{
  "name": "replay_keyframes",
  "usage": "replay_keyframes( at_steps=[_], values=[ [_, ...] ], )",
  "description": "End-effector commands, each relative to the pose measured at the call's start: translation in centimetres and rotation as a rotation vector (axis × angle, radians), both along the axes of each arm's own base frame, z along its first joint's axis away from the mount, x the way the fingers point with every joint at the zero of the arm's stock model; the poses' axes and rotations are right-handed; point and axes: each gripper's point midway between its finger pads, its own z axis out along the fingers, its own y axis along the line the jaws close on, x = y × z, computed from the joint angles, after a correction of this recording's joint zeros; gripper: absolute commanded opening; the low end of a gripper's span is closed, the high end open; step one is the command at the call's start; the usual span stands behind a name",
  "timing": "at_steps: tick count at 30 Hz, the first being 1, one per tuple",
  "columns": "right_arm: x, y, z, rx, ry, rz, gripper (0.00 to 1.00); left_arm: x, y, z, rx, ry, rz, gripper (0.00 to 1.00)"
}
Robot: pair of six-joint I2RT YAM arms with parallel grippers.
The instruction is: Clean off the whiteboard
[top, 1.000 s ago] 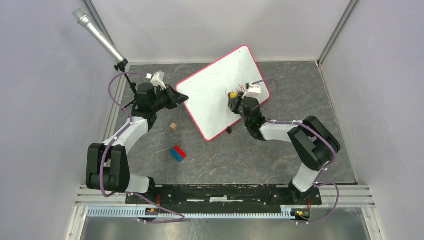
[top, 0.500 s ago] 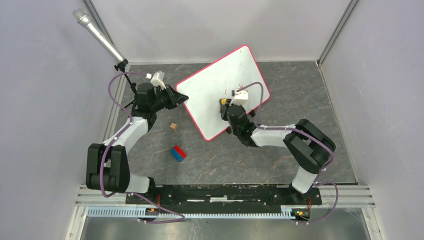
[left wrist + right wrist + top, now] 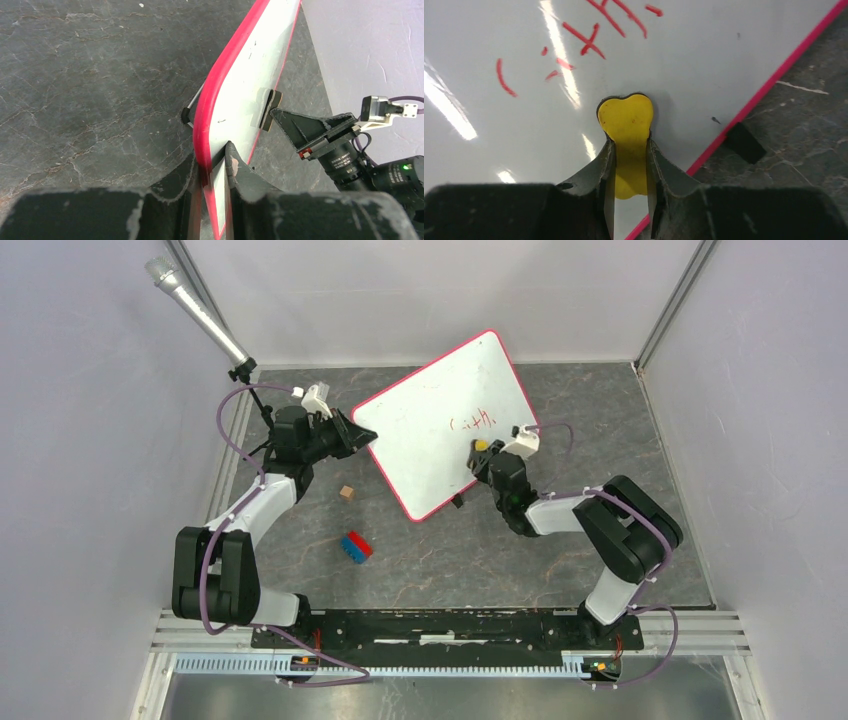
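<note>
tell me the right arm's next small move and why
Probably sweep the yellow eraser forward across the red marks. The right gripper holds it in its jaws against the whiteboard, just short of the writing, and the left gripper clamps the board's rim.

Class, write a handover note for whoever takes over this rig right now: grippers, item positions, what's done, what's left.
Left gripper: shut on the rim of the whiteboard, gripping its edge.
Right gripper: shut on the yellow eraser, which is against the board beside the red marks.
Done: most of the board looks clean.
Left: wipe off the red marks.
</note>
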Motion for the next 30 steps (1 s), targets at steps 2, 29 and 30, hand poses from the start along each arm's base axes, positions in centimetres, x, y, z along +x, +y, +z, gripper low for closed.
replay_keyframes(
  at_steps=[2, 29, 30],
  values=[
    [-2.4, -2.1, -6.0, -0.11, 0.176, -0.019, 0.26, 0.8, 0.9, 0.2, 0.098, -0.055, 0.018, 0.02],
    [3.8, -2.0, -4.0, -0.122, 0.173, 0.092, 0.27, 0.7, 0.8, 0.4, 0.091, -0.059, 0.013, 0.02],
    [3.6, -3.0, -4.6, -0.11, 0.187, 0.07, 0.27, 0.7, 0.8, 0.4, 0.091, -0.059, 0.014, 0.02]
  ],
)
